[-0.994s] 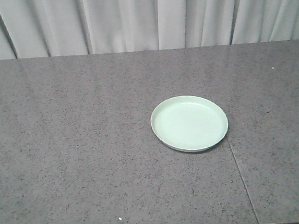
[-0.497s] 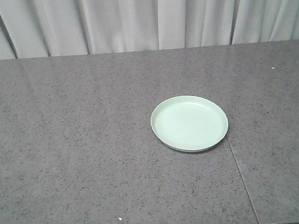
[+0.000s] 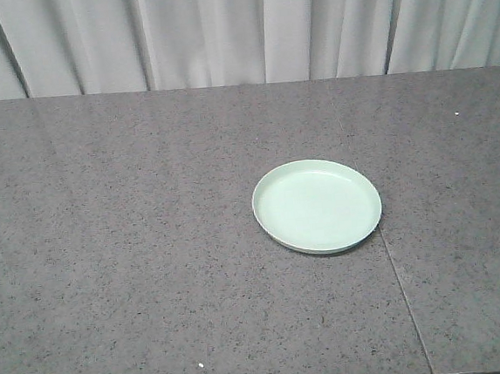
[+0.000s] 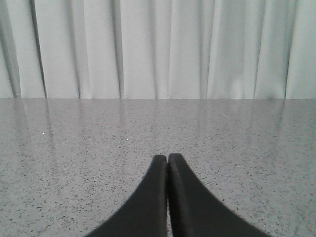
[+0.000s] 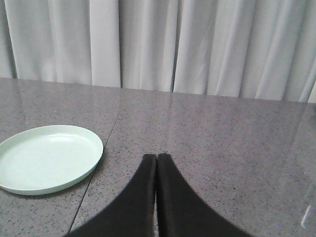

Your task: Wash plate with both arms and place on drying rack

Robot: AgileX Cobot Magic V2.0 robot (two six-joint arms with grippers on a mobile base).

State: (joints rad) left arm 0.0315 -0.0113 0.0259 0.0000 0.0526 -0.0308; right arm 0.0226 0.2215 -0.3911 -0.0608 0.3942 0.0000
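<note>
Right, counts first: we see one plate, two grippers, one countertop, one curtain.

Plate: round, pale mint green, low raised rim. It lies flat and face up on the grey speckled countertop, right of centre in the front view. Its lower right rim sits right at the one seam that runs across the stone toward the near edge; we cannot tell whether it overlaps the line.

Left gripper: two black fingers, tips pressed together, only a hairline between them. It hangs low over bare countertop, pointing at the curtain. The plate does not show in that wrist view.

Right gripper: same build, two black fingers closed tip against tip. In its wrist view the plate lies on the left, apart from the fingers, with the seam running between them. No contact with the plate from either arm.

Neither gripper shows in the front view.

Curtain: white, in vertical folds, along the far edge of the countertop in all three views.

Small stuff: we count two white specks on the stone, one near the front edge, one far right.
</note>
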